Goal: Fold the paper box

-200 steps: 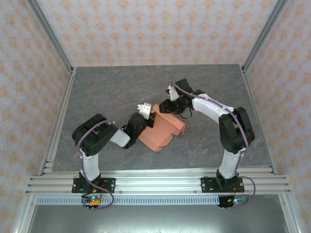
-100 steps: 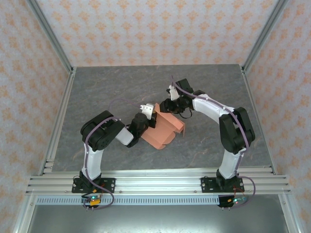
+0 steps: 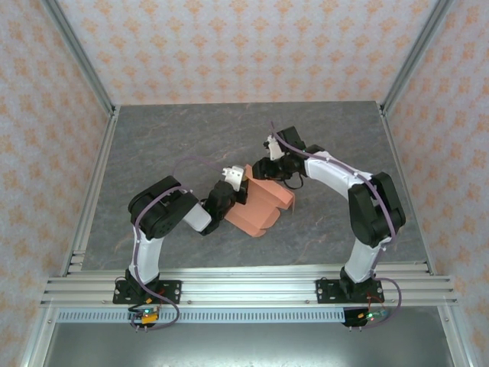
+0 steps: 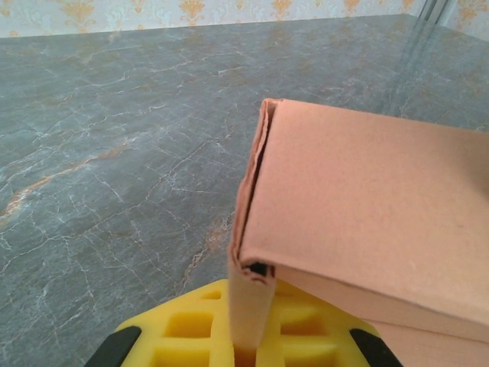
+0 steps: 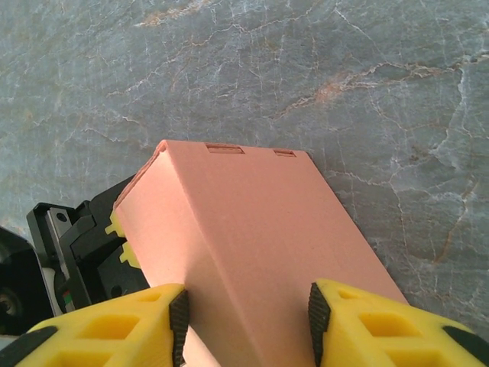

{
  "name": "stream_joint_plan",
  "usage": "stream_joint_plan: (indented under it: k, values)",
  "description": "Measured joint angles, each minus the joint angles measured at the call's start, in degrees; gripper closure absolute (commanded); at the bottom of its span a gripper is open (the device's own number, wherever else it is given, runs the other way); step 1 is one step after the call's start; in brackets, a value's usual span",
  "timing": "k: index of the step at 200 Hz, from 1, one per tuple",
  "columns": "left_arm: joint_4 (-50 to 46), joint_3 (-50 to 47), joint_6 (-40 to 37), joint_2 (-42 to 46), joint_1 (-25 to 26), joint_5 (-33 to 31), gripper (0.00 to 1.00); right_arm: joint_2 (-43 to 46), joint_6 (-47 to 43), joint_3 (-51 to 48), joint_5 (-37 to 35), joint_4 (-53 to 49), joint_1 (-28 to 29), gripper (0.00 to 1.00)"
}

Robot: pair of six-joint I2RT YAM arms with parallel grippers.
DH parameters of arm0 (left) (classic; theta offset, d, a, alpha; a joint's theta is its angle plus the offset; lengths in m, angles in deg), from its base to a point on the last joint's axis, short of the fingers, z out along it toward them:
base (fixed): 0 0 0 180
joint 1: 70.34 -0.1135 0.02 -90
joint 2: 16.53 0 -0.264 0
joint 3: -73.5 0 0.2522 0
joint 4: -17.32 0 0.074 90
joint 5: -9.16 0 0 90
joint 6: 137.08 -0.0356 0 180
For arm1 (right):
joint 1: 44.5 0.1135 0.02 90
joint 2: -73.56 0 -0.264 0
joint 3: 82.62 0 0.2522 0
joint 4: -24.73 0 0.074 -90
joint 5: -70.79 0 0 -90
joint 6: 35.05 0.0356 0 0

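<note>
Though gripped, paper box point(image 3: 261, 208) unlettered.

Light is bright, even and diffuse, seemingly from overhead; shadows under the arms on the table point(image 3: 168, 145) are faint and soft; no harsh glare shows on the stone. The overhead view is sharp; in the wrist views the nearest yellow parts look slightly soft.

Compared with a second ago, the left gripper point(image 3: 238, 186) now sits lower and clamps tight on a side flap of the paper box point(image 3: 261, 206). Its elbow is raised and swung inward. The box seems shifted slightly right. The right gripper point(image 3: 269, 170) looks a touch wider across the box.
</note>
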Motion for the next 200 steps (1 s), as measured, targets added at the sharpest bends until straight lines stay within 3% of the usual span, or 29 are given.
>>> stream_joint_plan:
  k: [38,74,106,139,169,200]
  values:
    - [1.0,-2.0,1.0,1.0,1.1,-1.4,1.0,6.4,1.0,-5.3,-3.0,1.5,-0.1,0.46]
    - [0.3,-4.1,3.6,2.9,1.1,-4.5,1.0,21.5,1.2,-16.4,-7.4,7.9,-2.7,0.44]
    - [-2.0,-6.1,4.8,5.7,1.1,-7.3,1.0,32.6,-0.7,-25.6,-18.1,13.4,-4.8,0.43]
    - [-5.1,-6.6,5.5,10.0,1.1,-9.1,1.0,38.3,-11.2,-34.6,-28.1,21.2,-5.2,0.47]
    - [-7.4,-6.6,6.3,13.3,1.1,-9.2,1.0,37.7,-22.6,-39.0,-25.5,26.6,-5.3,0.49]
    - [-10.2,-6.6,6.4,15.2,0.9,-9.0,1.0,36.5,-31.1,-39.9,-16.0,31.1,-5.3,0.52]
